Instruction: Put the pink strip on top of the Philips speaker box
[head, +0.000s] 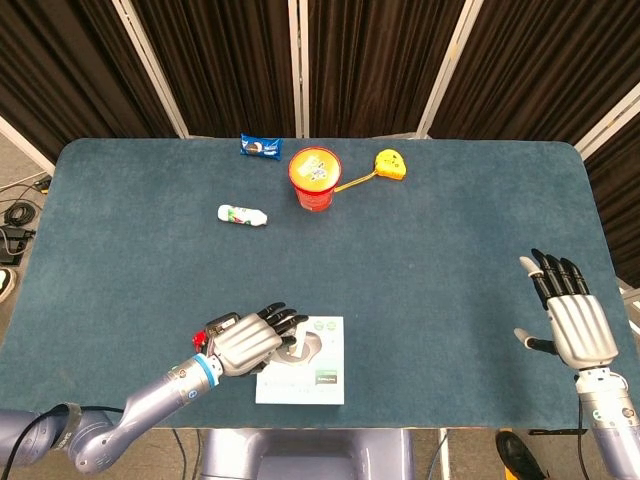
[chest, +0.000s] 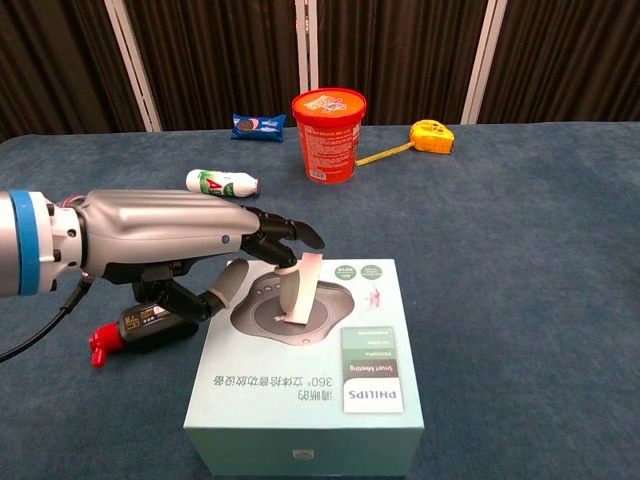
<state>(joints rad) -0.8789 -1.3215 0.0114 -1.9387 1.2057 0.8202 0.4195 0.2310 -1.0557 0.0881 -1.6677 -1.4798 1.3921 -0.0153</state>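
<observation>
The pale green Philips speaker box (chest: 310, 400) (head: 322, 384) sits at the near table edge. The pink strip (chest: 300, 292) (head: 298, 341) stands nearly upright on the box top, its lower end on the printed speaker picture. My left hand (chest: 170, 240) (head: 245, 341) reaches in from the left and holds the strip's upper end at its fingertips (chest: 290, 238), with the thumb below by the box's left edge. Far to the right, my right hand (head: 570, 318) hovers above the table with its fingers spread and nothing in it; the chest view does not show it.
A red-and-black tool (chest: 135, 330) lies just left of the box under my left hand. Further back are a white bottle (chest: 222, 183), a blue snack pack (chest: 257, 126), a red tub (chest: 328, 134) and a yellow tape measure (chest: 431, 136) with its tape pulled out.
</observation>
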